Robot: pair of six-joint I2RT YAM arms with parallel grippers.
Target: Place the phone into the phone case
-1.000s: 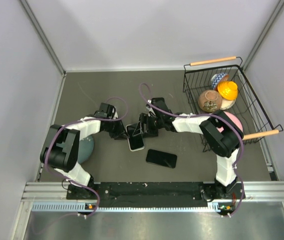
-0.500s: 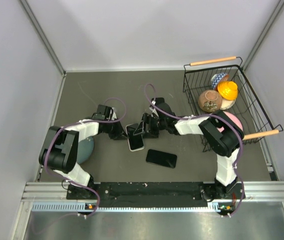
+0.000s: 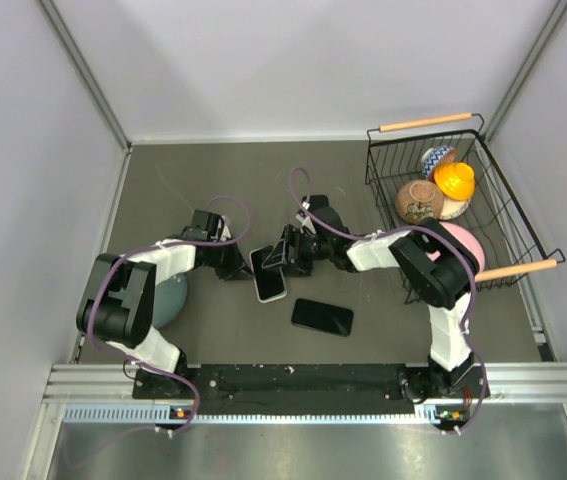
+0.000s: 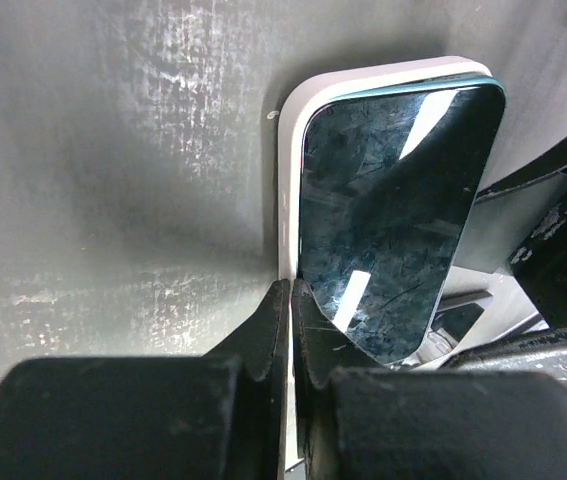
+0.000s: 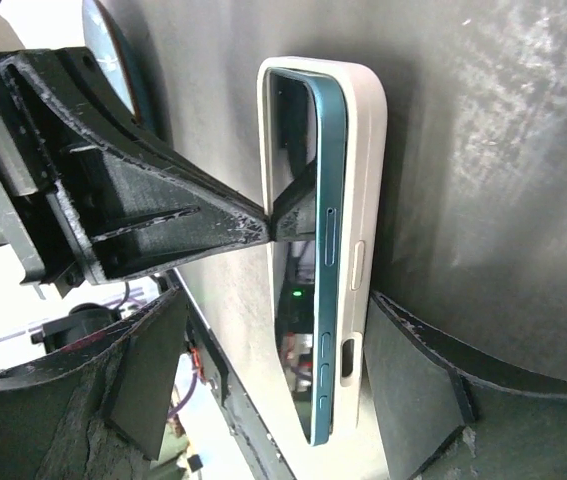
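Tilting phone (image 5: 329, 200), perhaps half inside case (image 5: 368, 150)

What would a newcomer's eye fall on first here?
The left end effector and right end effector meet mid-table at a teal-edged phone tilted partway into a white phone case. A second dark phone lies flat nearby; a wire basket stands at right.
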